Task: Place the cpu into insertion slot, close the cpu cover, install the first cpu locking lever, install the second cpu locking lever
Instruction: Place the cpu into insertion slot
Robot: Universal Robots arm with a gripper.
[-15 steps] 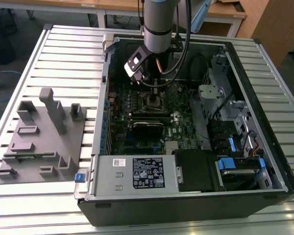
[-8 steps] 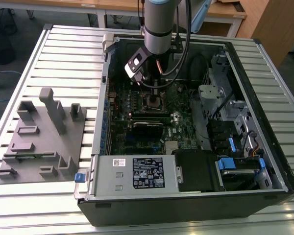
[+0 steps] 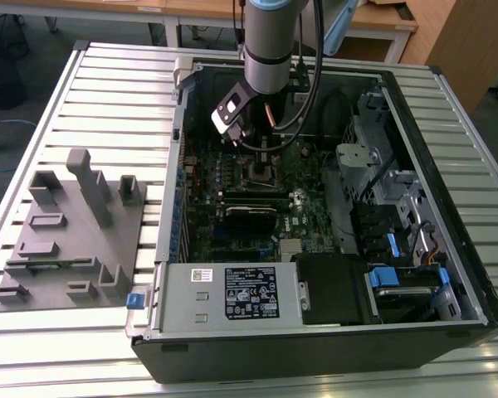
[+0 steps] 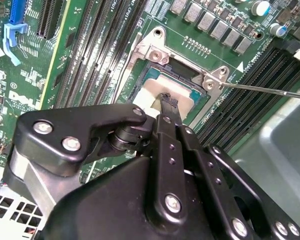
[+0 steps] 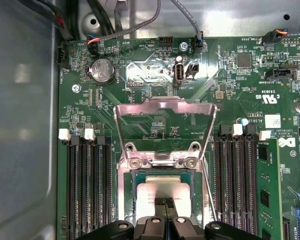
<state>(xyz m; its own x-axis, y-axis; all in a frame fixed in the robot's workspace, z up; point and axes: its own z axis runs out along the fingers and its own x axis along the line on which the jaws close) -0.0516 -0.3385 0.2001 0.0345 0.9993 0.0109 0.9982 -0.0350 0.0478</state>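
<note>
Silver-topped cpu (image 5: 157, 192) lies flat in the slot (image 4: 182, 70), directly under the claw (image 5: 166, 202), fingers shut together, tips touching the chip's top; cover (image 5: 165, 104) stands hinged open just beyond the slot, claw nearer the cpu.

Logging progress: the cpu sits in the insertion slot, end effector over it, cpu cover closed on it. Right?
Not quite: the first wrist view shows the cpu cover open, hinged up away from the insertion slot. The cpu does sit there, under the end effector.
</note>
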